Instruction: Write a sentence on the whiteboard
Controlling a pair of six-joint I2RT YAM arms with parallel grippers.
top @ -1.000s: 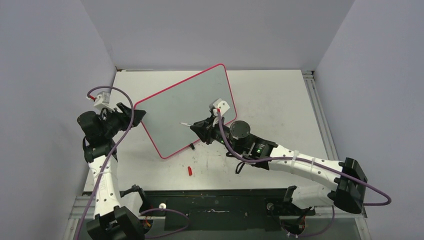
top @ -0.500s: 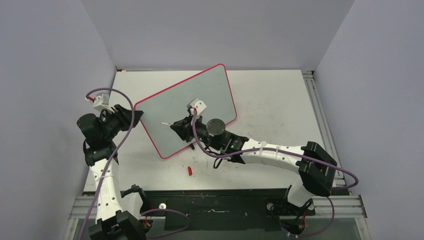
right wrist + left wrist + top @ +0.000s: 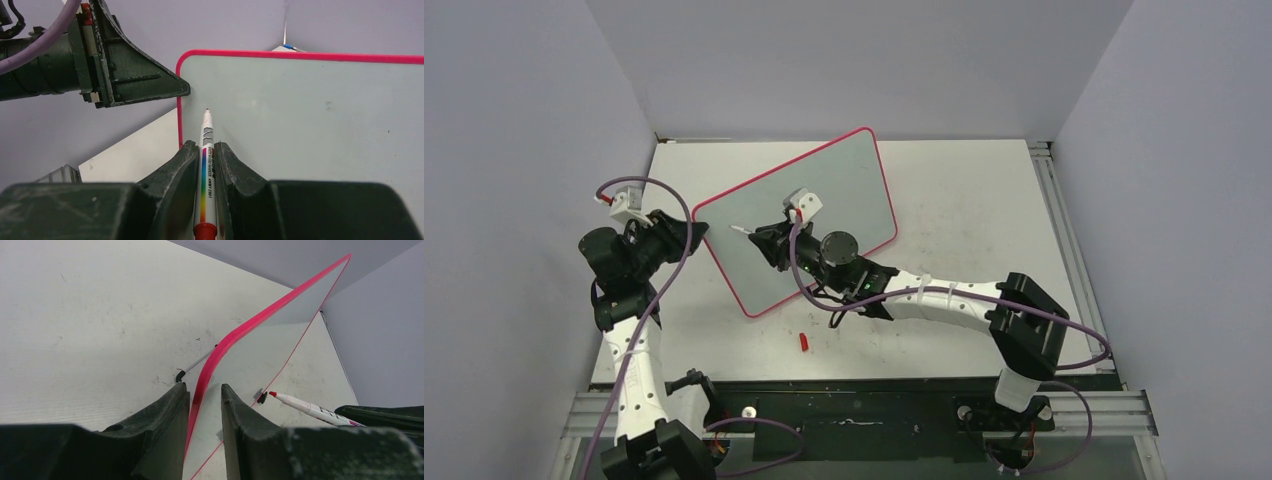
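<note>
The whiteboard (image 3: 849, 180) stands tilted on the table, with a pale grey face and a red-pink rim, and no writing shows on it. My left gripper (image 3: 694, 232) is closing on its left edge; in the left wrist view the fingers (image 3: 202, 387) straddle the rim of the whiteboard (image 3: 270, 350). My right gripper (image 3: 762, 240) is shut on a white marker (image 3: 740, 230) with a red tip. In the right wrist view the right gripper (image 3: 206, 146) holds the marker (image 3: 206, 131) with its tip at the whiteboard (image 3: 310, 115), near the upper left corner. The marker also shows in the left wrist view (image 3: 300, 405).
A red marker cap (image 3: 804, 342) lies on the table in front of the board. A black clip foot (image 3: 261, 399) sits on the board's lower edge, and a thin wire stand (image 3: 192, 365) shows behind it. Grey walls enclose the table on three sides.
My right arm has swept left across the board with the marker, from near the middle to close by the left edge. The left gripper and board have stayed put.
</note>
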